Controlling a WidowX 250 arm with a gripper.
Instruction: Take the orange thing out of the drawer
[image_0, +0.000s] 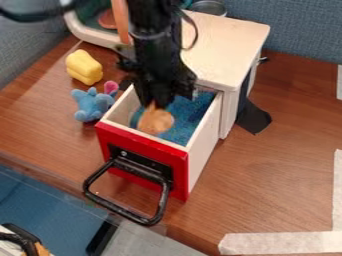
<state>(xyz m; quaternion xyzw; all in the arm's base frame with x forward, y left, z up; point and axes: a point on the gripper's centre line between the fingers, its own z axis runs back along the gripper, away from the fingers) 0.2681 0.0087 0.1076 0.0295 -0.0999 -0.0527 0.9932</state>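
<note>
orange rounded thing with narrow tip at robot hand inside open, red-fronted wooden drawer, near front wall, over blue speckled lining. black robot hand hangs over drawer; thing is just below it, slightly toward red front. tip points up at hand, long axis running roughly from hand toward front wall. whether hand is open or closed on tip: cannot tell. likely next: lift straight up, clear of drawer walls. no legible writing on drawer front.
</note>
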